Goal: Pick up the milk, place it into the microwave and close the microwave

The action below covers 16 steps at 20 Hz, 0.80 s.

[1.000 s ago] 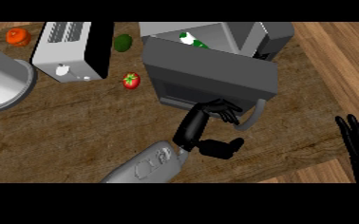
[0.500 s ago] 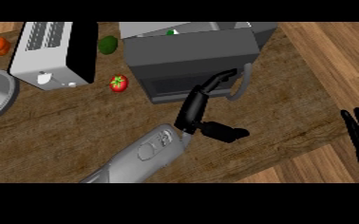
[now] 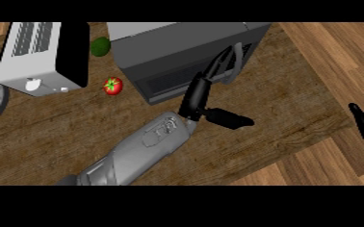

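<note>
The left hand (image 3: pixel 201 92) is reaching up from the grey forearm (image 3: pixel 135 151) and lying against the front of the dark grey box-shaped microwave (image 3: pixel 186 53); its fingers are extended straight along the door face beside the pale grey vertical door handle (image 3: pixel 226 66), and its thumb is sticking out sideways over the wooden counter (image 3: pixel 284 101); the hand is open and holding nothing. Straight fingers flat against the panel are suited to pushing, not grasping, so the step in hand is judged to be shutting the door. The door is appearing flush, or very nearly flush, with the microwave body, though the steep viewing angle is making the last gap hard to judge. The milk is not showing anywhere on the counter; it is probably sitting inside the microwave behind the door, which would account for the pushing posture.

The right hand (image 3: pixel 357 118) is showing only as a dark sliver at the right edge, well apart from the microwave; whether its fingers are straight or curled cannot be told.

The white rectangular slotted toaster (image 3: pixel 39 53) is standing to the left of the microwave; the small red tomato (image 3: pixel 112 85) is lying between the two; the round dark green fruit (image 3: pixel 100 46) is lying further back, just beside the microwave's left corner; none of these is obstructing the door.
</note>
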Motion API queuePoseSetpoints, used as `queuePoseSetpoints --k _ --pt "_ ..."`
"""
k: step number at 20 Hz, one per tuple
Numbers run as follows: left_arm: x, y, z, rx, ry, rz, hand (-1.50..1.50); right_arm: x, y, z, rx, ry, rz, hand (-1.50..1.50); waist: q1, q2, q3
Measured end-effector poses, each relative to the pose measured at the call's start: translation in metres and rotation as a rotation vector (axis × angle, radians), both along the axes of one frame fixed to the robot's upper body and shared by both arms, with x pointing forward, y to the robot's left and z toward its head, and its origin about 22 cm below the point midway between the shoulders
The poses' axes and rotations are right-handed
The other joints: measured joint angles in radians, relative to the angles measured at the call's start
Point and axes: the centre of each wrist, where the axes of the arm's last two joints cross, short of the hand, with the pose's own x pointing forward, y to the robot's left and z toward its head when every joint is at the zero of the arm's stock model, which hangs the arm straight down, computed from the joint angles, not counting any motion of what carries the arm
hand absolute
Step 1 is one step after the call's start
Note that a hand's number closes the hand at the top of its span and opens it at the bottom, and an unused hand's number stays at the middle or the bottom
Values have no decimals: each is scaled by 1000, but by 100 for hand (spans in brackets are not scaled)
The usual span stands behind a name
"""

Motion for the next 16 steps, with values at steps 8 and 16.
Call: queuePoseSetpoints --k 8,16 --pt "8 -2 5 -14 -20 17 -150 10 -1 13 3 -16 48 -150 -27 9 1" --pt "11 2 1 -31 -44 41 -150 16 -6 25 -6 -22 58 -150 -48 11 1"
